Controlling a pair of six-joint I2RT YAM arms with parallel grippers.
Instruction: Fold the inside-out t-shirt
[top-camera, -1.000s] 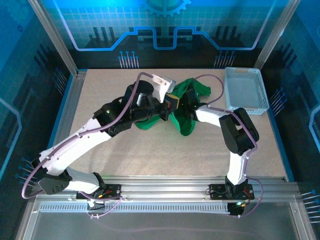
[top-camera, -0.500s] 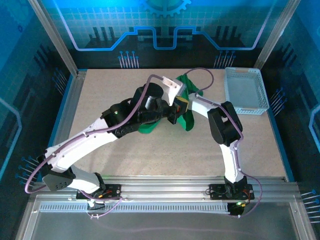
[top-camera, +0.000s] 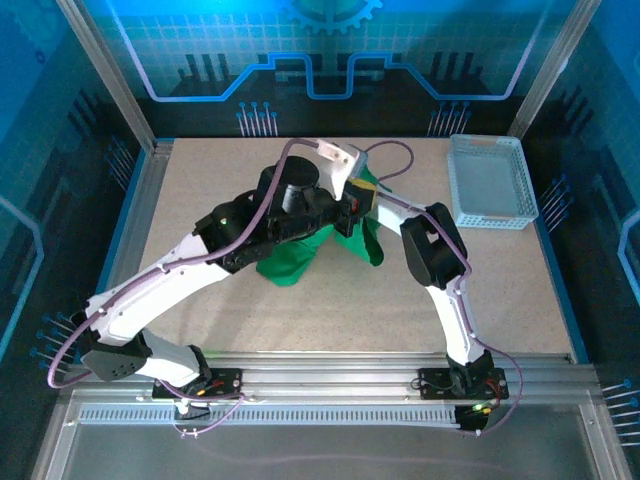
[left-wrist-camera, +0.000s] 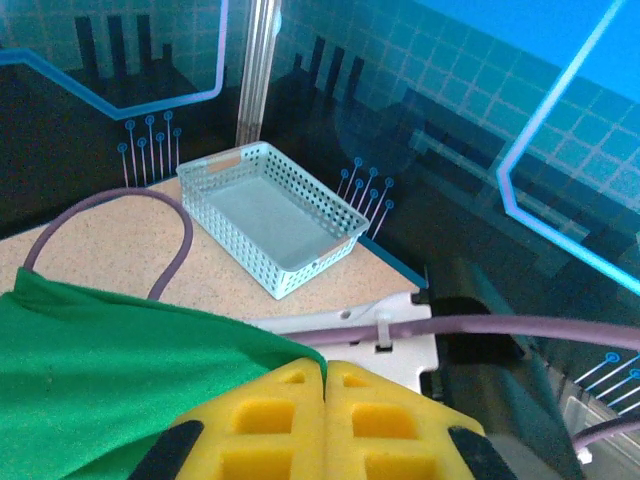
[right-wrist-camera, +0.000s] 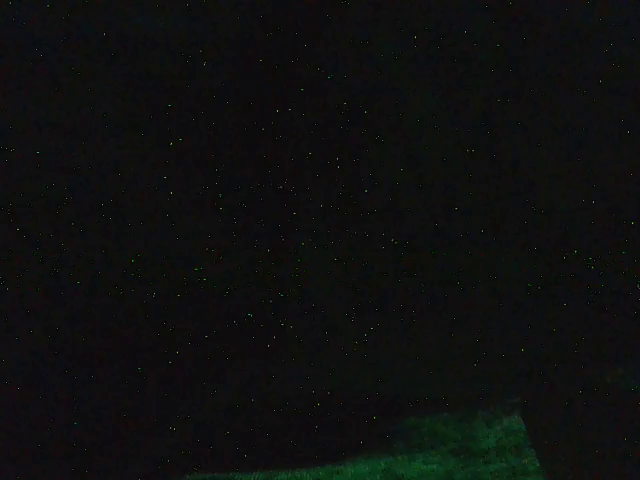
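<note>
1. The green t-shirt (top-camera: 290, 258) lies bunched up near the middle of the table (top-camera: 190, 190), a little toward the far side. One broad lobe spreads toward the near left and a narrower one hangs to the right.
2. Both arms reach in over the heap, the left gripper high above the right one.
3. The left gripper (left-wrist-camera: 325, 385) is pressed together. In its own wrist view, the two yellow fingers (left-wrist-camera: 270, 410) sit flat against each other with only a thin seam between them.
4. Green cloth fills the space to the left of and below those fingers and touches the left one. Whether a fold is caught in the seam cannot be told.
5. The right gripper (top-camera: 363, 195) sits far below the left one, down at the cloth near the table. Whether it is spread or pinching cloth cannot be told from above.
6. The right wrist view is almost black, with a dim strip of green cloth along its bottom edge.
7. A white mesh basket (top-camera: 487, 216) stands at the far right corner of the table, well apart from the t-shirt.
8. A purple cable (left-wrist-camera: 120, 198) arcs over the cloth in the left wrist view.
</note>
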